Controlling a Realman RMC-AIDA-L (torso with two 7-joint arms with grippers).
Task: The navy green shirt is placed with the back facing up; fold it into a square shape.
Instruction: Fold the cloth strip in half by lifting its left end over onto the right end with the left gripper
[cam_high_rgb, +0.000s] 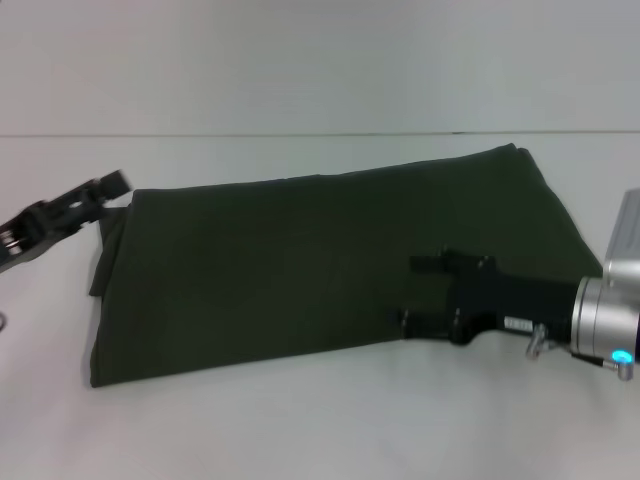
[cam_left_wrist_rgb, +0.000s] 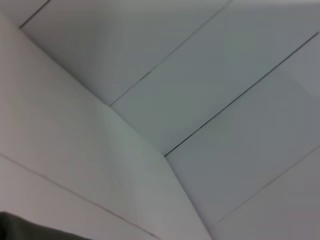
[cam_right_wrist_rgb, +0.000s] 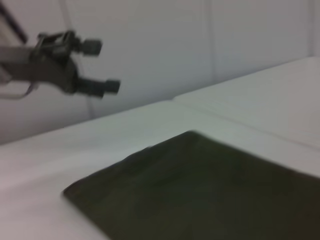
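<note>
The navy green shirt (cam_high_rgb: 300, 260) lies flat on the white table as a long folded band running left to right, plain side up. Its far corner shows in the right wrist view (cam_right_wrist_rgb: 200, 190), and a dark sliver shows in the left wrist view (cam_left_wrist_rgb: 20, 229). My right gripper (cam_high_rgb: 408, 292) hovers open over the band's front right part, with one finger near the front edge. My left gripper (cam_high_rgb: 108, 192) is at the band's far left corner, raised off the table. In the right wrist view the left gripper (cam_right_wrist_rgb: 102, 66) stands open with nothing between its fingers.
The white table (cam_high_rgb: 300, 430) extends in front of the shirt and behind it to a pale wall (cam_high_rgb: 320, 60). Pale panels with thin seams (cam_left_wrist_rgb: 225, 105) fill most of the left wrist view.
</note>
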